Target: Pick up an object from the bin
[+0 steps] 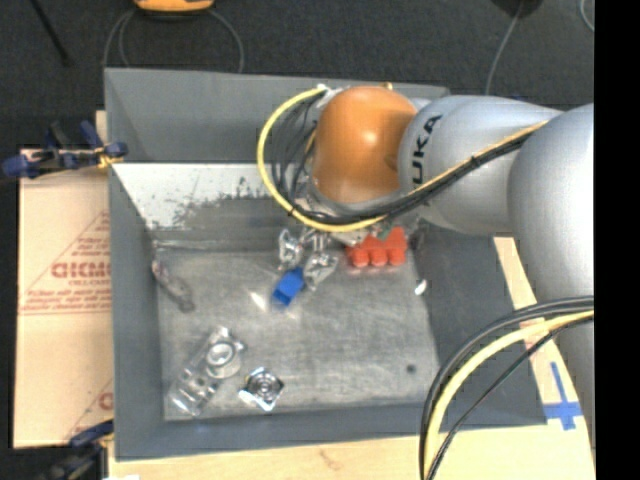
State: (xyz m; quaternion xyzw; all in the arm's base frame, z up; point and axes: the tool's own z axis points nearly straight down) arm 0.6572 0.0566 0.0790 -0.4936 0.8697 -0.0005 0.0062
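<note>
The gripper (306, 258) is seen low in the bin (135, 298) with its fingers spread apart, a small blue block (288, 288) lying just beside their tips at the near left, a red block (378, 252) close on their right, and clear parts (205, 368) well apart from them.

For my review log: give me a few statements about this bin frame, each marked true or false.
1. A small blue block lies next to the gripper. True.
2. The red block lies in the lower left corner of the bin. False: it lies by the far wall, right of the gripper.
3. Silvery pieces lie in the bin's lower left part. True.
4. The arm reaches in from the view's left. False: it comes from the right.
</note>
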